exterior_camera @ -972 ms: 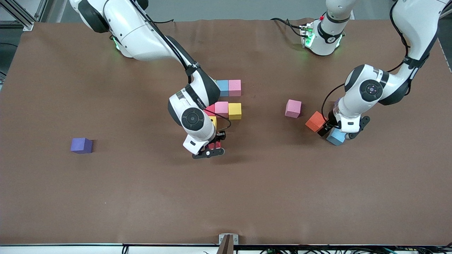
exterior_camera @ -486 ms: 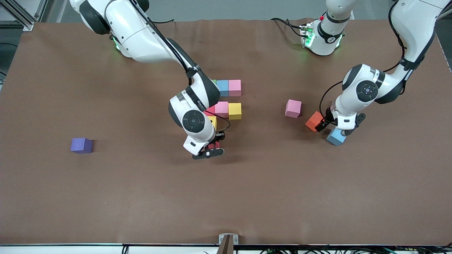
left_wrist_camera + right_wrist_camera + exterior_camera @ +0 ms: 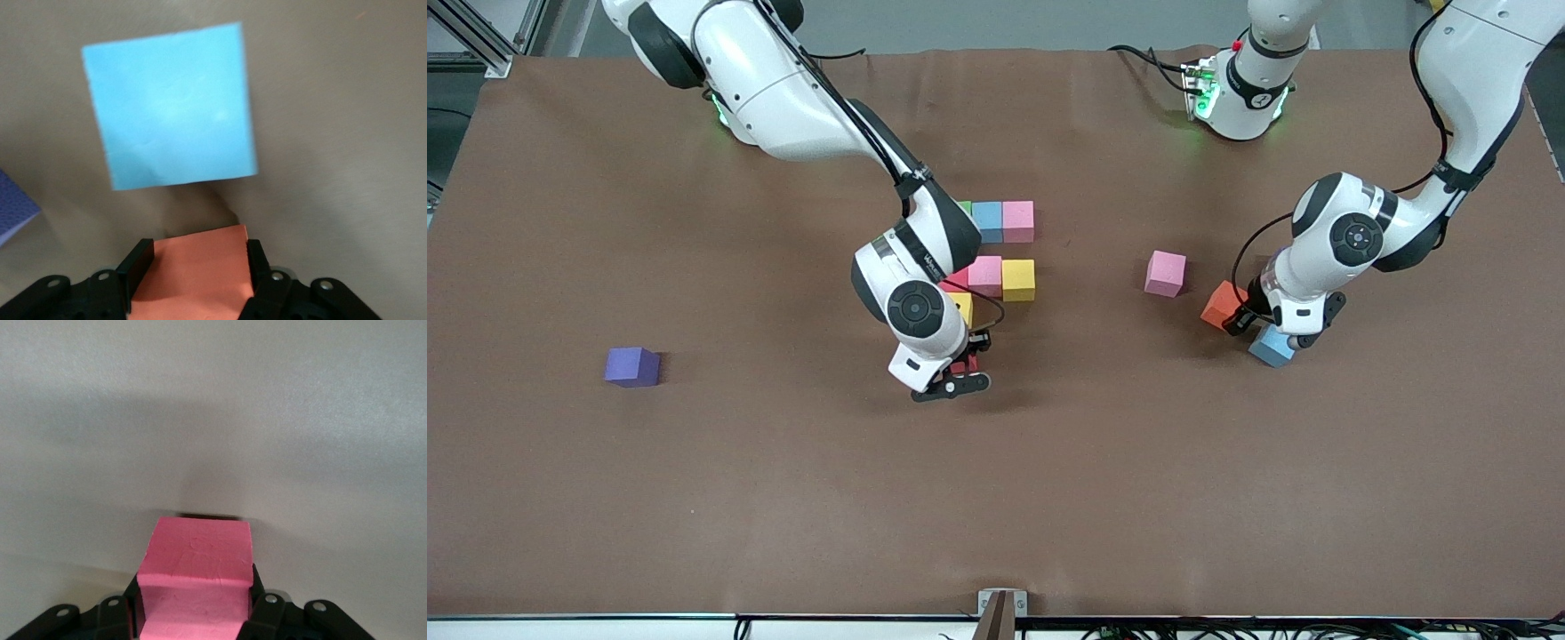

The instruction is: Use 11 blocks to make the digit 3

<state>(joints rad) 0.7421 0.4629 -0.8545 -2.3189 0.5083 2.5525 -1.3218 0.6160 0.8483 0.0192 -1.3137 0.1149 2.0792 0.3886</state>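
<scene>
My left gripper (image 3: 1234, 317) (image 3: 197, 252) is closing on an orange block (image 3: 1218, 304) (image 3: 193, 277), one finger at each side. A light blue block (image 3: 1272, 347) (image 3: 173, 110) lies right beside it. My right gripper (image 3: 963, 369) (image 3: 195, 580) is shut on a red block (image 3: 963, 364) (image 3: 197, 577), low at the table beside a yellow block (image 3: 963, 307). The cluster there also holds a light blue block (image 3: 987, 220), a pink block (image 3: 1018, 220), another pink block (image 3: 985, 274) and another yellow block (image 3: 1018, 279); the right arm hides part of it. A loose pink block (image 3: 1166, 272) sits next to the orange one.
A purple cube (image 3: 632, 366) sits alone toward the right arm's end of the table. The corner of another purple cube (image 3: 13, 208) shows in the left wrist view, close to the light blue block. Bare brown table (image 3: 996, 498) stretches toward the front camera.
My left gripper has drawn back from over the light blue block and is closing on the orange block. The right gripper has stayed put with its red block.
</scene>
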